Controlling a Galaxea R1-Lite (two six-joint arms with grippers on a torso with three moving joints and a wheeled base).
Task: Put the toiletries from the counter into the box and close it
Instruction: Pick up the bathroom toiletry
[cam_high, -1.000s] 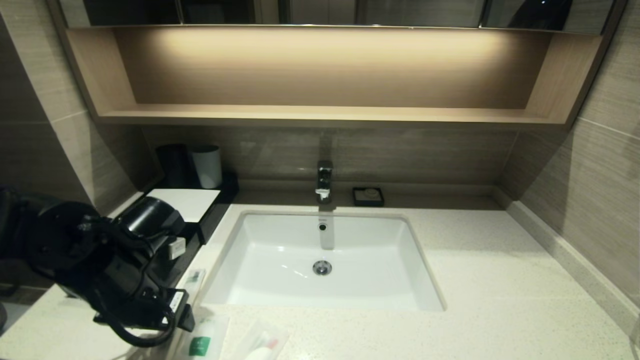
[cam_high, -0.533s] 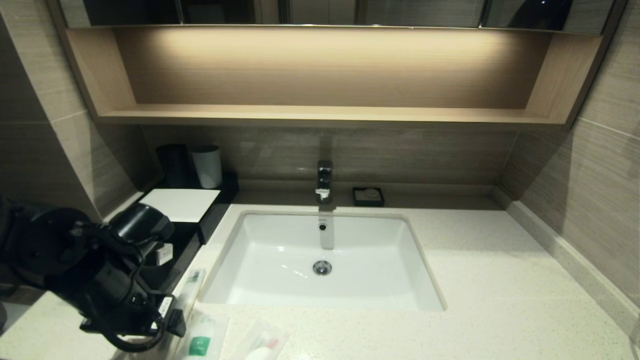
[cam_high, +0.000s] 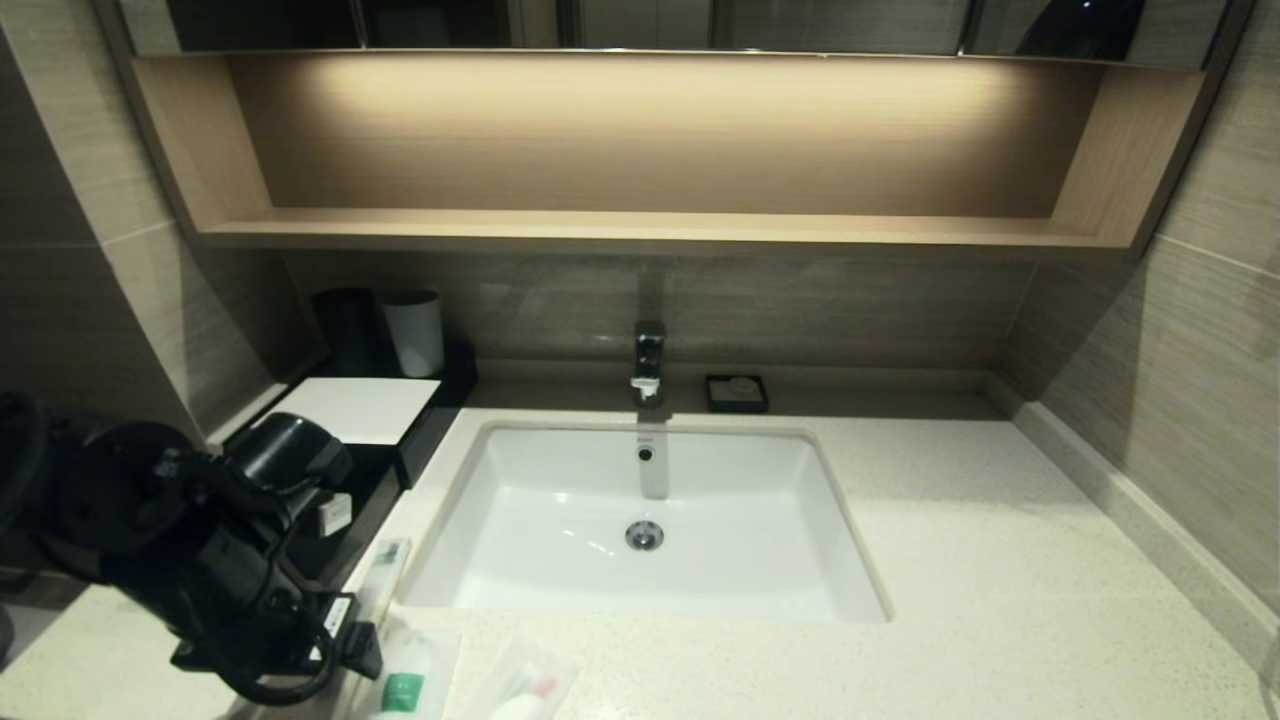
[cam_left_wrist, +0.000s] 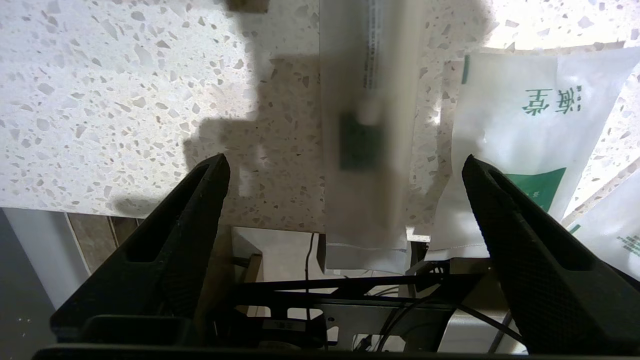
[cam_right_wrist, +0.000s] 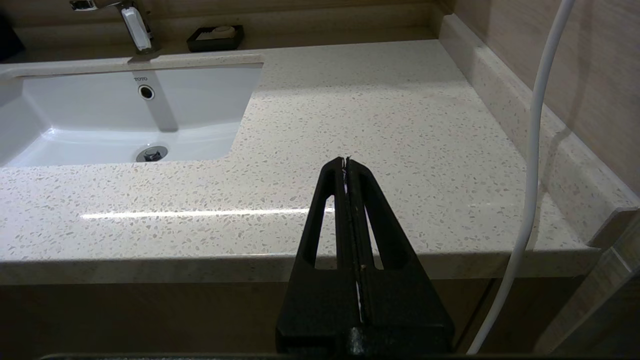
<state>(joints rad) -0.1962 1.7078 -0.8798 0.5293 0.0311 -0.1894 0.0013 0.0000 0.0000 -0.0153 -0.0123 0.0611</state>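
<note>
The box (cam_high: 362, 408), black with a white top panel, stands at the counter's (cam_high: 1000, 560) back left. Its drawer (cam_high: 368, 492) sticks out toward me, mostly hidden behind my left arm. Near the counter's front edge lie a long thin pack (cam_high: 386, 575), a green-label sachet (cam_high: 402, 686) and a packet with a pink-red mark (cam_high: 530, 690). My left gripper (cam_left_wrist: 345, 160) hangs open over that edge. The long pack (cam_left_wrist: 367, 150) runs between its fingers (cam_left_wrist: 200, 210) and touches neither. The green-label sachet (cam_left_wrist: 510, 135) lies beside the other finger. My right gripper (cam_right_wrist: 346, 161) is shut and empty, parked before the counter's right front.
A white sink (cam_high: 645, 520) with a faucet (cam_high: 649, 362) fills the counter's middle. A black tumbler (cam_high: 345, 330) and a white tumbler (cam_high: 415, 332) stand behind the box. A small black dish (cam_high: 736, 392) sits by the back wall. A white cable (cam_right_wrist: 535, 150) hangs at the right.
My left arm has barely moved and has stayed over the front edge, its gripper now open wider. The packs on the counter have not moved.
</note>
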